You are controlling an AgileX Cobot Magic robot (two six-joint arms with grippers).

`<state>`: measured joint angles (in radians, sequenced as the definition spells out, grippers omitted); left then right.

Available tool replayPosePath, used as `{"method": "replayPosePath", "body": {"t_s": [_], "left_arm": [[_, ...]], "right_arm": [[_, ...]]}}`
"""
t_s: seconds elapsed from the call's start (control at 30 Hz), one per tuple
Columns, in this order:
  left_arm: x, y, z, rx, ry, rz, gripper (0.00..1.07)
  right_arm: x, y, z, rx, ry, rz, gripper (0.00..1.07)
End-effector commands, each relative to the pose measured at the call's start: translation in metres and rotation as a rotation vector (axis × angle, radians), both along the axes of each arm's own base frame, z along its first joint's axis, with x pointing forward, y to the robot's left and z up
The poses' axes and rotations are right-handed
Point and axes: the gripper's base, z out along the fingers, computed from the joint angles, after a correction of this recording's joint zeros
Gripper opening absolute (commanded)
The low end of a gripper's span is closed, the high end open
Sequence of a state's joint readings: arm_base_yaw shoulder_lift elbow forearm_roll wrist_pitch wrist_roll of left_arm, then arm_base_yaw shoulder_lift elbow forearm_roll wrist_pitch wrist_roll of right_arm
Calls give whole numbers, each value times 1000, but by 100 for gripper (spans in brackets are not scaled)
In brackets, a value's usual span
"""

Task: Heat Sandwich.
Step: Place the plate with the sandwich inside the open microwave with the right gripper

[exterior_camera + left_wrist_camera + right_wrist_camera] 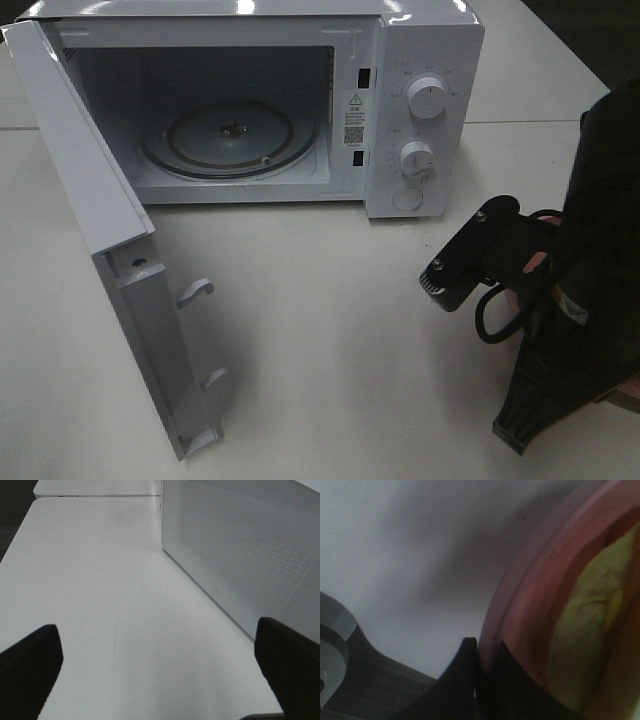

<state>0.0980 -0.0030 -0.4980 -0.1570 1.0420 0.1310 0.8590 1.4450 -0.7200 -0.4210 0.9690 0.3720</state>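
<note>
Your right claw [482,647] is pinched closed on the rim of the pink plate [520,580]. In the right wrist view one dark finger sits outside the rim and the other inside it, with the raised edge caught between them. The sandwich [590,630] lies on that plate, just inside the rim and close to the fingers. You can see its pale yellow-green filling, with an orange-brown edge next to it. In the high view your right arm [590,250] covers the plate and the sandwich on the right of the counter [330,330], in front of the microwave's control side. Only a sliver of pink shows at the arm's edge there. The microwave [440,30] stands at the back of the counter with its door [90,200] swung wide to the left. The glass turntable [230,135] is bare inside the cavity. Two white knobs [428,97] sit one above the other on the panel to the right of the cavity. Your left claw [160,655] is spread as wide as it goes, with nothing between its fingers [30,655]. It hovers low over the white counter, beside a white panel with a fine dotted pattern [240,545]. You cannot tell from that view which face of the microwave the panel is.
</note>
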Motion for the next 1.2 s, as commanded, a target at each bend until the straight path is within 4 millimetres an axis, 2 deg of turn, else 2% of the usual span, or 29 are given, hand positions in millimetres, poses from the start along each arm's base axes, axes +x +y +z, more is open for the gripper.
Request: {"method": "replayPosePath", "body": {"t_s": [0.03,0.47,0.87,1.2], "left_arm": [[-4,-1,-1,-7,-29,5,101],[-4,-1,-1,-7,-29,5,101],[-4,-1,-1,-7,-29,5,101],[-4,-1,-1,-7,-29,5,101]], "right_arm": [[-9,1,6,-37,-17,29,0],[-32,21,7,-63,-17,187,1],[-29,23,8,-101,-11,360,1],[-26,29,7,-111,9,589,1]]}}
